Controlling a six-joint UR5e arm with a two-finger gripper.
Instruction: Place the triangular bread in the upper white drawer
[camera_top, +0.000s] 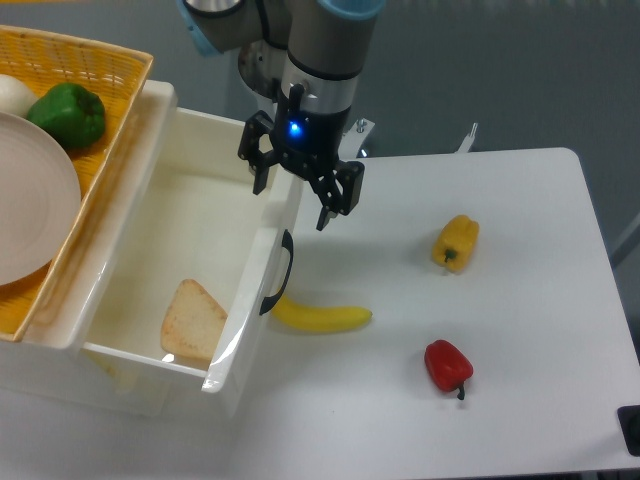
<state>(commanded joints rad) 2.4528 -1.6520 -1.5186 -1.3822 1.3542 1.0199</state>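
Observation:
The triangular bread (194, 322) lies flat on the floor of the upper white drawer (130, 255), near its front corner. The drawer is pulled open, with its black curved handle (279, 272) on the front wall. My gripper (293, 203) hangs above the drawer's front wall, near its far end. Its fingers are spread apart and hold nothing. It is well above and behind the bread.
A woven yellow basket (95, 70) sits at the back left with a green pepper (67, 114) and a white plate (30, 205). On the white table lie a yellow banana (322, 317), a yellow bell pepper (455, 243) and a red bell pepper (447, 364).

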